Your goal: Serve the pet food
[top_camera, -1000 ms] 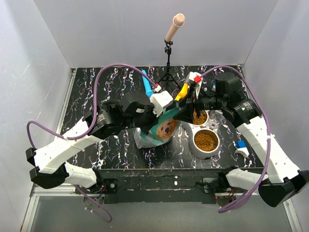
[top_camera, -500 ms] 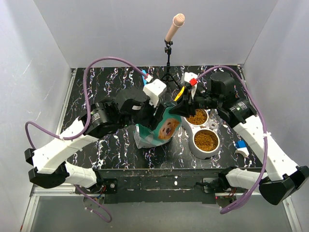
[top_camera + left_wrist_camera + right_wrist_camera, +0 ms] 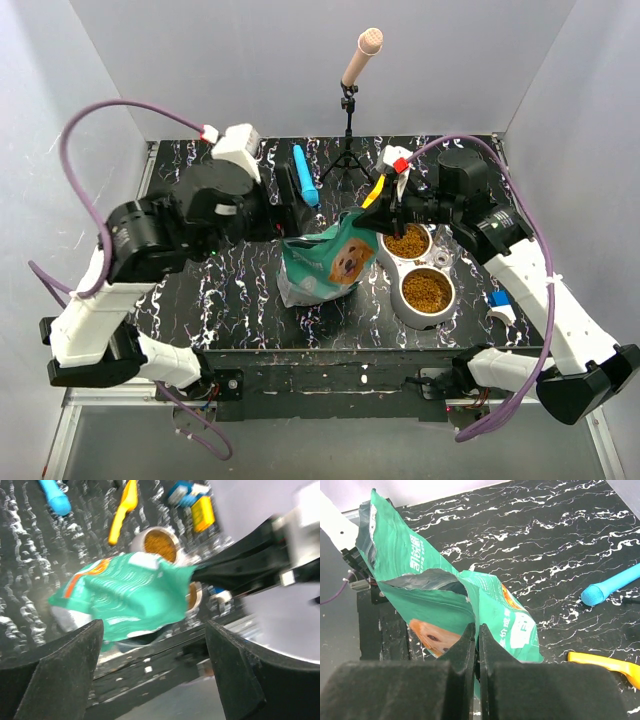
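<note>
A green pet food bag (image 3: 328, 264) with a dog picture stands slumped mid-table, its torn top open. My right gripper (image 3: 372, 222) is shut on the bag's upper edge (image 3: 470, 592), with the film pinched between the fingers (image 3: 478, 630). Both steel bowls of a double feeder (image 3: 438, 260) hold brown kibble, the far one (image 3: 407, 243) and the near one (image 3: 427, 291). My left gripper (image 3: 285, 195) hangs raised to the left of the bag, open and holding nothing (image 3: 152, 645). From there the bag (image 3: 125, 595) lies below it and to its right.
A yellow scoop (image 3: 376, 190) lies behind the bag, beside a blue tool (image 3: 305, 175). A microphone tripod (image 3: 348, 150) stands at the back centre. A small blue-and-white item (image 3: 500, 304) sits at the table's right edge, near the feeder.
My left gripper has let go of the bag, opened and swung up and away to the left. The right gripper has shut on the bag's top, and the bag has settled more upright.
</note>
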You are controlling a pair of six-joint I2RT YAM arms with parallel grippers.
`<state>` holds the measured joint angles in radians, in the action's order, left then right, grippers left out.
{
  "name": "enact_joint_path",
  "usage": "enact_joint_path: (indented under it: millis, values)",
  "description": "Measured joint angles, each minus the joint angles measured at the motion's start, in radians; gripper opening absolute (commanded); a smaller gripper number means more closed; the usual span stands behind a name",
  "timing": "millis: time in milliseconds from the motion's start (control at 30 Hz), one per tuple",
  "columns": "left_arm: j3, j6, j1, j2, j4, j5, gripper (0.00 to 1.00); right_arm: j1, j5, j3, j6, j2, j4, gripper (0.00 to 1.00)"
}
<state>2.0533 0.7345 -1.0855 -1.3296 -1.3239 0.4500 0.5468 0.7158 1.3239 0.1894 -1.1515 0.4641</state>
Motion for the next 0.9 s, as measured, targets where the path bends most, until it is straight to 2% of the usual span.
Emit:
enact_joint_path:
  millis: [133,300,400,467,500,567,700,800,900]
  values:
    - [0.185,0.103,0.047,-0.058,0.002,-0.017,0.86,-0.008,-0.003,0.014,0.018,-0.003,0.025,0.01]
    - [0.216,0.150,0.328,-0.109,0.008,-0.219,0.77,-0.010,-0.021,0.028,0.041,-0.008,0.053,0.01]
    - [0.158,0.201,0.449,-0.142,0.003,-0.335,0.69,-0.011,-0.024,0.029,0.053,-0.006,0.057,0.01]
    - [0.115,0.265,0.499,-0.165,-0.004,-0.413,0.54,-0.014,-0.027,0.028,0.058,-0.003,0.059,0.01]
    - [0.087,0.304,0.520,-0.169,-0.002,-0.451,0.48,-0.015,-0.029,0.026,0.061,-0.001,0.059,0.01]
    - [0.006,0.388,0.556,-0.159,0.001,-0.532,0.48,-0.016,-0.030,0.018,0.069,0.007,0.057,0.01]
    - [-0.253,0.567,0.604,-0.045,-0.003,-0.652,0.60,-0.017,-0.052,0.001,0.080,0.025,0.050,0.01]
    - [-0.413,0.673,0.613,0.105,-0.007,-0.681,0.63,-0.031,-0.084,0.001,0.066,0.025,0.047,0.01]
    - [-0.642,0.726,0.615,0.365,0.114,-0.694,0.56,-0.069,-0.075,0.011,0.027,0.007,0.056,0.01]
